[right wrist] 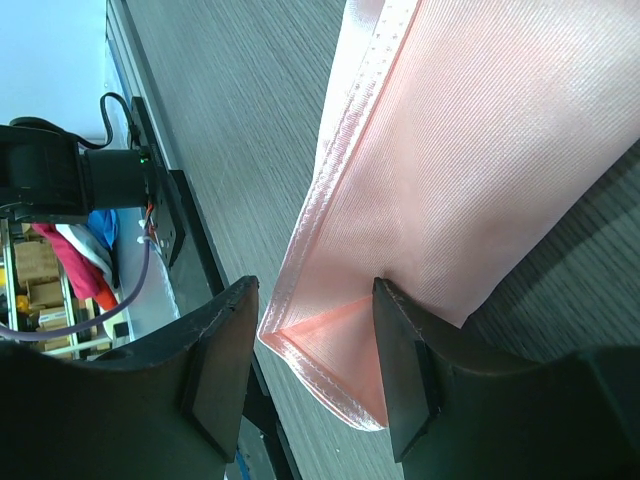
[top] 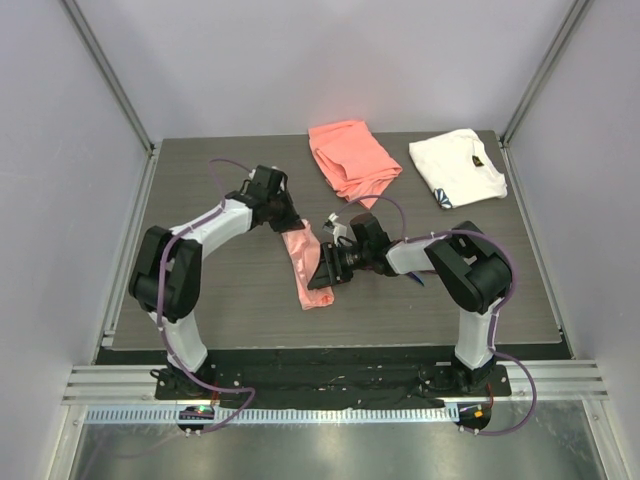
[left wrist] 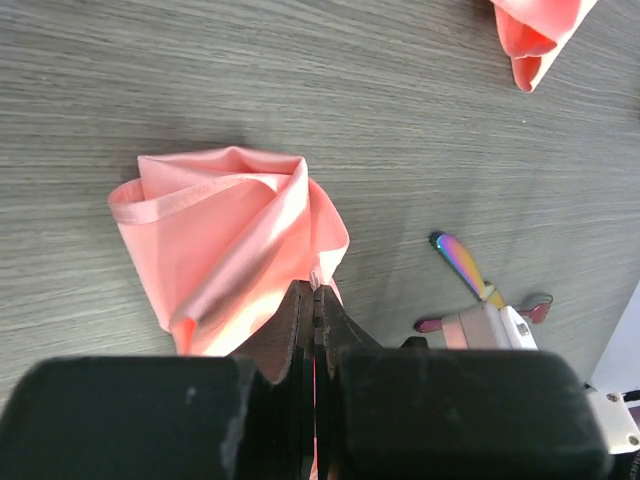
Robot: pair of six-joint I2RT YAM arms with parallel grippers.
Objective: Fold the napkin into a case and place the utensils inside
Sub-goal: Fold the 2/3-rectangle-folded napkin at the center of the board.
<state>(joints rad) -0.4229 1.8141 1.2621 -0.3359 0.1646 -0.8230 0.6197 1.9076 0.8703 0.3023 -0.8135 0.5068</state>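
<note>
As the left claw [top: 289,221] bit down, it was pinched tight on a layer of the pale-pink napkin [top: 305,265], jaws fully together on the cloth. From its own wrist view that grip [left wrist: 315,293] was plain, with the satin bunching up ahead of it into a loose loop. The napkin lay in the middle of the table [top: 220,300] between the two arms, folded down to a narrow strip, well apart from the coral cloth [top: 350,160] and the white cloth [top: 458,167] at the far edge.

The right claw [top: 323,272] sat at the strip's near end with its fingers [right wrist: 225,370] apart, a hemmed corner lying between them, not squeezed. One iridescent utensil [left wrist: 462,268] lay bare on the table just beside that arm's wrist, outside the cloth; a second I could only half make out.

So the folding looked about done, I reckoned, and the job in hand was pulling the strip's far end to the left to turn it. Next the left claw would need to draw the napkin further left, without that slippery satin pulling loose from the pinch, and then let go.
</note>
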